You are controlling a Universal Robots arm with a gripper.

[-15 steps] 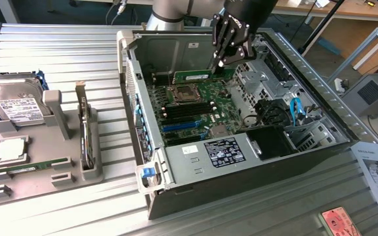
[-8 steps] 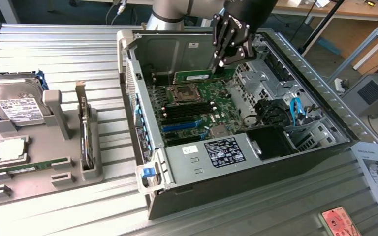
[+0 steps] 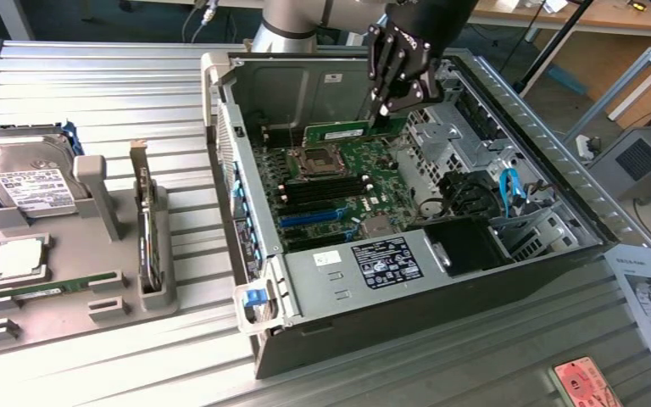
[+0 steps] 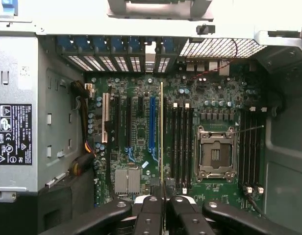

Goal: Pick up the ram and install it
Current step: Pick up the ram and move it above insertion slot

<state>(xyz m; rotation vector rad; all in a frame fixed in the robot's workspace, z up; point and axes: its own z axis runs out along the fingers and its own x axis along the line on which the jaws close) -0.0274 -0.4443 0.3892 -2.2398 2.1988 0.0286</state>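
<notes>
The long, narrow green circuit-board ram stick (image 3: 341,131) stood on its long edge, gripped part-way along its length by the closed black gripper (image 3: 385,110), clear above the green motherboard (image 3: 342,182). From the wrist view it showed edge-on as a thin line beside the black memory slots (image 4: 183,142).

Robotics lab: aluminium-profile table (image 3: 99,85), opened computer case (image 3: 337,348), wooden workbench (image 3: 620,17).

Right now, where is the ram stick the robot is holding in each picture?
Exterior view: the ram hangs from the jaws above the motherboard, close to the processor socket.
Wrist view: the ram is seen edge-on, a thin line running out from the jaws between the blue slot and the black memory slots.
Shared landmark: the square processor socket.
</notes>
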